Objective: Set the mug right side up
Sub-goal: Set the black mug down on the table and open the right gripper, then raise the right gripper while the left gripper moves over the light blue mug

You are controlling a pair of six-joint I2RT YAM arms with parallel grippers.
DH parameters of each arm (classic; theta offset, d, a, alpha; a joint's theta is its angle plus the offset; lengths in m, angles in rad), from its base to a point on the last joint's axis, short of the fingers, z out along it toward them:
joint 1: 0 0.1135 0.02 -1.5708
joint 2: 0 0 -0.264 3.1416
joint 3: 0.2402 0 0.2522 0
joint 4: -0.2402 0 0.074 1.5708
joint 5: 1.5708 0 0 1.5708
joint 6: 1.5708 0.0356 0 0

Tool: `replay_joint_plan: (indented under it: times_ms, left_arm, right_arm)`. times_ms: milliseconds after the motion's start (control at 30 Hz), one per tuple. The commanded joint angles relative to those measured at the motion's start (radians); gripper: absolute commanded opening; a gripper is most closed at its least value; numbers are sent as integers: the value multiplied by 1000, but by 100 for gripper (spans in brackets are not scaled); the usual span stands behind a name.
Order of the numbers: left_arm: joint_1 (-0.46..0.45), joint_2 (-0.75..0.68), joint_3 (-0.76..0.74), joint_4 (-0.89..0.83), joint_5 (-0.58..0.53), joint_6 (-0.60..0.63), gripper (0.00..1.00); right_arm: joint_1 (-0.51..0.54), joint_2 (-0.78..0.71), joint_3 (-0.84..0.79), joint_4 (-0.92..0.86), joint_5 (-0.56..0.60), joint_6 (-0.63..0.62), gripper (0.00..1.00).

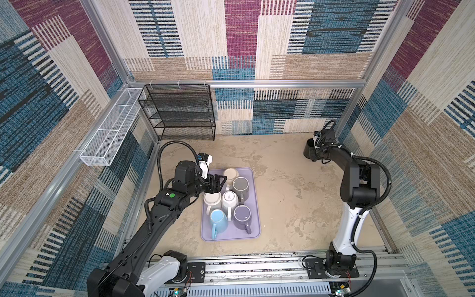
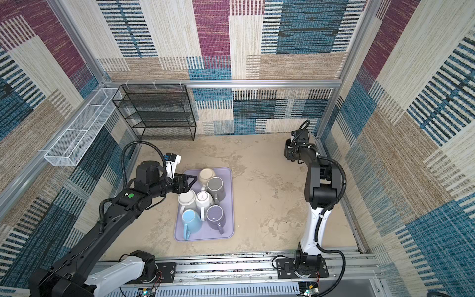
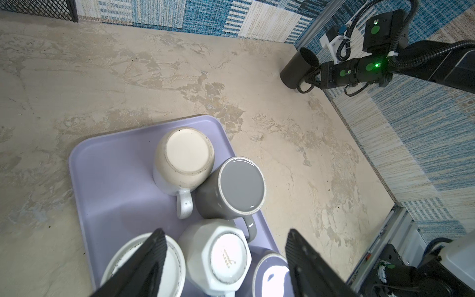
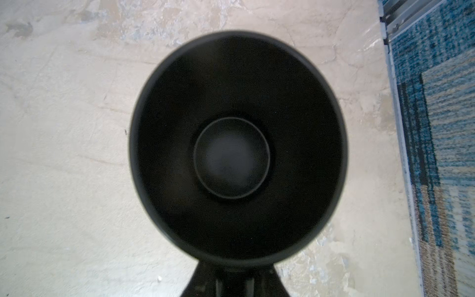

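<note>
A black mug is at the far right of the table, mouth up and slightly tilted. The right wrist view looks straight down into the black mug. My right gripper is shut on its handle side. I cannot tell whether its base touches the table. My left gripper is open and empty. It hovers over the lavender tray, above an upside-down white faceted mug.
Several mugs stand upside down on the tray: cream, grey, white, light blue, purple. A black wire shelf stands at the back left, with a white mesh basket on the left wall.
</note>
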Motion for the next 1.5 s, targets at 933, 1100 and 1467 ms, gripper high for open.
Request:
replay_joint_plan:
  times_ms: [933, 1100, 1467]
  left_arm:
    - [2, 5, 16, -74, -104, -1, 85]
    - [0, -22, -15, -84, -139, -49, 86]
    - [-12, -83, -66, -195, -246, -148, 84]
  right_arm:
    - [2, -254, -114, 79, -59, 77, 66]
    - [36, -393, -238, 189, -218, 144, 67]
    - [249, -509, -426, 390, -368, 276, 67]
